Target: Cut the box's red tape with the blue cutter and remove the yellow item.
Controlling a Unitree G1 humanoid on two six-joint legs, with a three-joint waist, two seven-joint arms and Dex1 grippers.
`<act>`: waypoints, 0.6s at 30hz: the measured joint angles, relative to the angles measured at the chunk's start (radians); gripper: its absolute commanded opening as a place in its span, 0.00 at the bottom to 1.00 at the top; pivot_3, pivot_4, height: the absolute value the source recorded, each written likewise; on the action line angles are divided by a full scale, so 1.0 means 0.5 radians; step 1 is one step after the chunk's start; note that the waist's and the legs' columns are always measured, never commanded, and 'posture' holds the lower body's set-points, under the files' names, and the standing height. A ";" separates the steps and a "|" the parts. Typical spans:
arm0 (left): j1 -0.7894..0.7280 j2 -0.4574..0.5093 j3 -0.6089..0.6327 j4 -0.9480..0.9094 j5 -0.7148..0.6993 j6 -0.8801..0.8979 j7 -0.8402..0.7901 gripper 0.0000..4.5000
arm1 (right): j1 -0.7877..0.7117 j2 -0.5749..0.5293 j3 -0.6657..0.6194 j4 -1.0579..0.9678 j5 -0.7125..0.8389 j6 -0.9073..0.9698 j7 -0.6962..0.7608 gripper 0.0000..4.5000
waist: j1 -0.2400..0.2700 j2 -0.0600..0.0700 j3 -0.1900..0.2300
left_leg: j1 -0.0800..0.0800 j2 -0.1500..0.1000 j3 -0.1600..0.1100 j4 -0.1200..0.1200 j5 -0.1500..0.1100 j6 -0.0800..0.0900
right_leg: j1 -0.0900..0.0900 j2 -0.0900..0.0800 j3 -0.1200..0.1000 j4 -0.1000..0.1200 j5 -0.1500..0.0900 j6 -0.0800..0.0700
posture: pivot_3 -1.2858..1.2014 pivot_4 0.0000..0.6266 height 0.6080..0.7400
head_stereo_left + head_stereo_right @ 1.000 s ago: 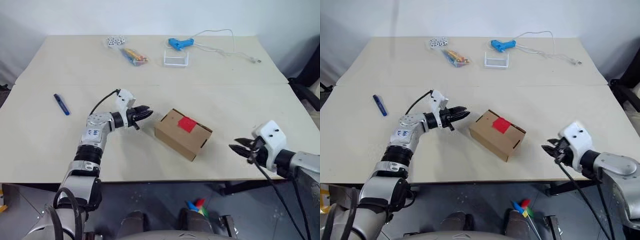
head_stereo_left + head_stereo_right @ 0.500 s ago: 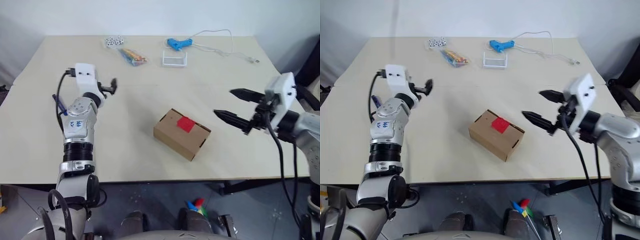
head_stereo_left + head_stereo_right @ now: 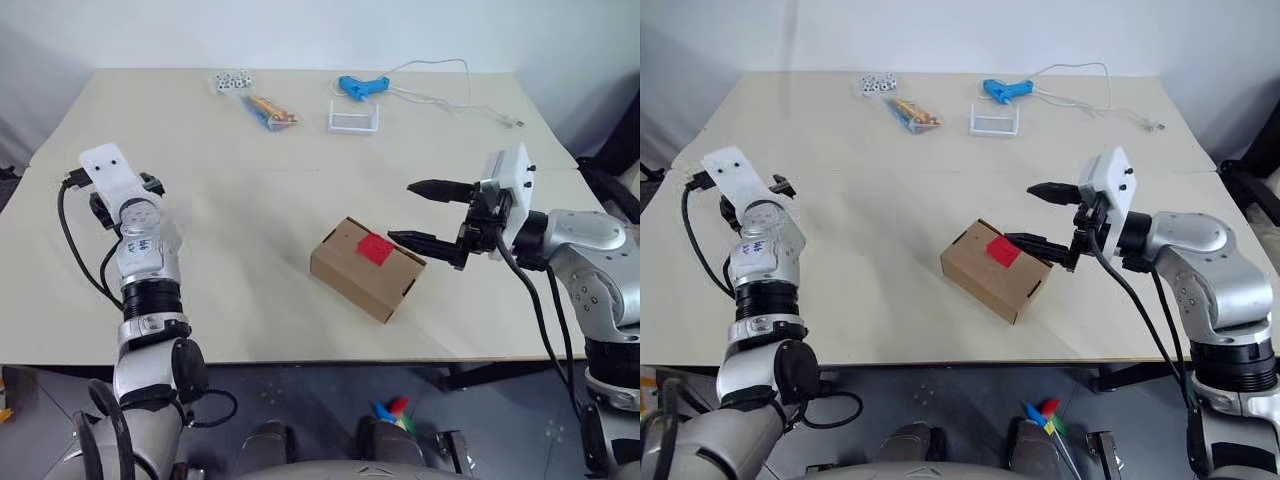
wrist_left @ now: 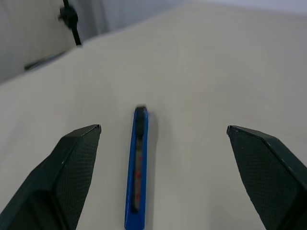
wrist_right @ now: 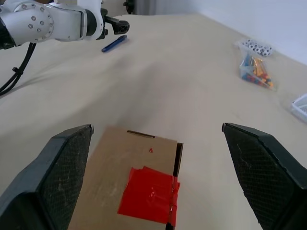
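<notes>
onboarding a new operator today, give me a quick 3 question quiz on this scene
1. True or false: the red tape on the box is already cut.
2. Which gripper is lined up on the blue cutter? A) left gripper B) right gripper C) neither
3. Fill in: the blue cutter lies flat on the ____, between open fingers.

Key:
1. False. The patch is whole and the flaps are closed.
2. A. The right gripper is open at the box instead.
3. Table; nothing grips the cutter yet.
</notes>
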 measured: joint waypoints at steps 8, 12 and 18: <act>-0.168 0.168 0.013 0.435 -0.043 -0.046 0.004 0.99 | 0.051 -0.028 -0.004 -0.036 0.005 0.014 -0.002 1.00 | -0.001 -0.001 0.000 | 0.000 0.000 0.000 0.000 0.000 0.000 | 0.000 0.000 0.000 0.000 0.000 0.000 | 0.52 0.24 1.00; -0.182 0.212 0.057 0.515 -0.083 -0.062 0.055 0.99 | 0.085 -0.072 -0.039 -0.067 0.010 0.047 -0.018 1.00 | -0.004 -0.001 0.000 | 0.000 0.000 0.000 -0.001 0.000 0.000 | 0.000 0.000 0.000 0.000 0.000 0.000 | 0.52 0.24 1.00; -0.158 0.227 0.089 0.633 -0.155 -0.062 0.021 0.99 | 0.127 -0.097 -0.060 -0.079 0.015 0.066 -0.023 1.00 | -0.002 -0.002 0.001 | 0.000 0.000 0.001 -0.001 0.000 0.000 | 0.000 0.000 0.000 0.000 0.000 0.000 | 0.52 0.24 1.00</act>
